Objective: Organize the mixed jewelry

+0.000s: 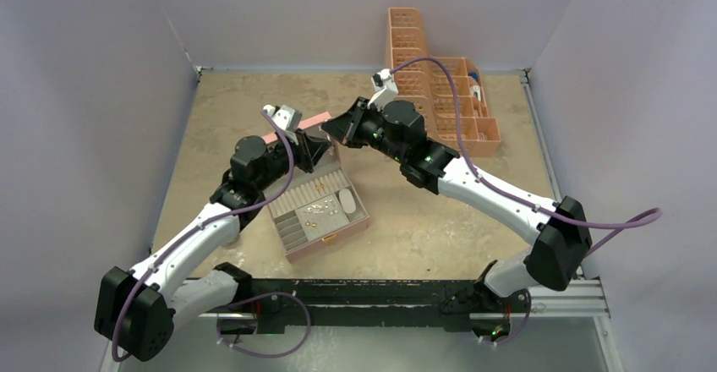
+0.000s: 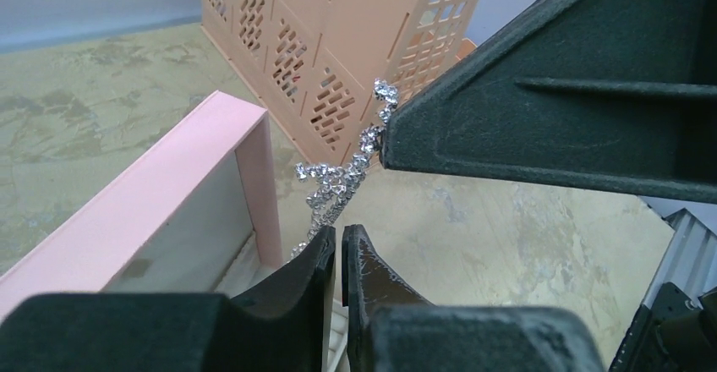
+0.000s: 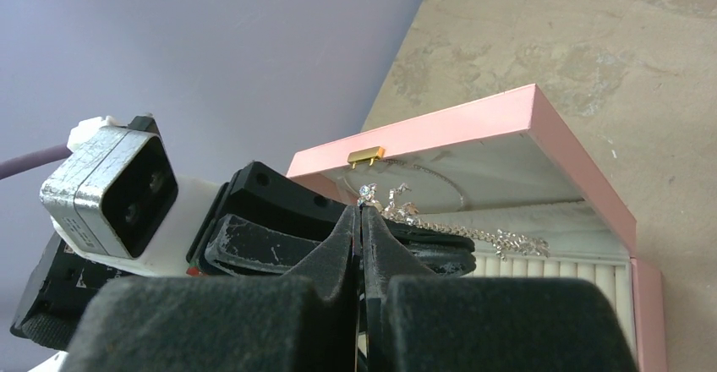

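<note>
A silvery rhinestone chain (image 2: 363, 148) is strung between my two grippers above the open pink box (image 1: 334, 241). My right gripper (image 3: 361, 210) is shut on one end of the chain (image 3: 473, 232), which trails right across the left gripper's fingers (image 3: 423, 249). My left gripper (image 2: 340, 230) is shut to a thin slit at the chain's lower part, and a tail hangs past its left finger. In the top view the two grippers, left (image 1: 325, 148) and right (image 1: 336, 131), meet over the box's raised lid. Small gold and silvery pieces (image 1: 317, 210) lie in the box tray.
A grey oval puck (image 1: 347, 201) lies in the tray beside the ring rolls. An orange lattice organizer (image 1: 457, 101) stands at the back right and shows in the left wrist view (image 2: 338, 42). The pink lid (image 3: 473, 118) stands upright behind the grippers.
</note>
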You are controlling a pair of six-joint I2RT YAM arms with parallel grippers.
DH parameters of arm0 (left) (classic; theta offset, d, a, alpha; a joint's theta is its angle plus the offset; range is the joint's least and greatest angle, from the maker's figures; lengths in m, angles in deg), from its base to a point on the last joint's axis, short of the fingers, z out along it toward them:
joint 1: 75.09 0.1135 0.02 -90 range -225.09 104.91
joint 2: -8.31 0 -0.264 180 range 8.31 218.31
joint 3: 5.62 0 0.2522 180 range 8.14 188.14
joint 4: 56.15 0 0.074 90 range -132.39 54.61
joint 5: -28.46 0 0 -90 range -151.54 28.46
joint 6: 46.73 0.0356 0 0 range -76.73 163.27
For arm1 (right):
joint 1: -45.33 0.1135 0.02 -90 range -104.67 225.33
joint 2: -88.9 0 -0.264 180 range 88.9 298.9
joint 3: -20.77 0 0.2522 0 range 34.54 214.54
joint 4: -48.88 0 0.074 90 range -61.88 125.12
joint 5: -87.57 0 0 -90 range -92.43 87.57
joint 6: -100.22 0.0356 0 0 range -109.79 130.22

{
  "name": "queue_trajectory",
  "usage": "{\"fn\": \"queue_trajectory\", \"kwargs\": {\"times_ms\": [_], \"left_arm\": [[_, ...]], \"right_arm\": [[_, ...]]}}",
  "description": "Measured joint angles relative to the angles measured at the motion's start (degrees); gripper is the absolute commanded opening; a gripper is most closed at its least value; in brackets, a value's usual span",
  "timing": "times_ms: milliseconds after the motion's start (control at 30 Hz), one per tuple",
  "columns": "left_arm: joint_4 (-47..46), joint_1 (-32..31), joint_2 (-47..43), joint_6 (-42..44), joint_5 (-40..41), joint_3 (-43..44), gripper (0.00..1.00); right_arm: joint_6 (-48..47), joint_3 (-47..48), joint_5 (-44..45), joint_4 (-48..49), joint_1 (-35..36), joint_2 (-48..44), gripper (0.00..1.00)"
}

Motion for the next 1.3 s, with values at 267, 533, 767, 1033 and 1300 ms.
{"fn": "queue_trajectory", "kwargs": {"times_ms": [267, 533, 767, 1033, 1300], "left_arm": [[-0.2, 0.0, 1.1, 2.0, 2.9, 0.0, 0.13], [-0.2, 0.0, 1.2, 3.6, 5.4, 0.0, 0.16], [-0.3, 0.0, 2.7, 3.7, 6.1, 0.0, 0.12], [-1.4, 0.0, 2.7, 3.6, 7.0, 0.0, 0.16], [-2.4, 0.0, 2.7, 3.5, 6.8, 0.0, 0.04]], "right_arm": [[0.0, 0.0, 0.0, 0.0, 0.0, 0.0, 0.0], [0.0, 0.0, -0.3, 0.0, 0.0, 0.0, 0.0], [0.0, 0.0, -1.2, 0.0, 0.0, 0.0, 0.0], [0.2, 0.0, -2.4, 0.0, 0.0, 0.0, 0.0], [1.0, 0.0, -2.8, 0.0, 0.0, 0.0, 0.0]]}}
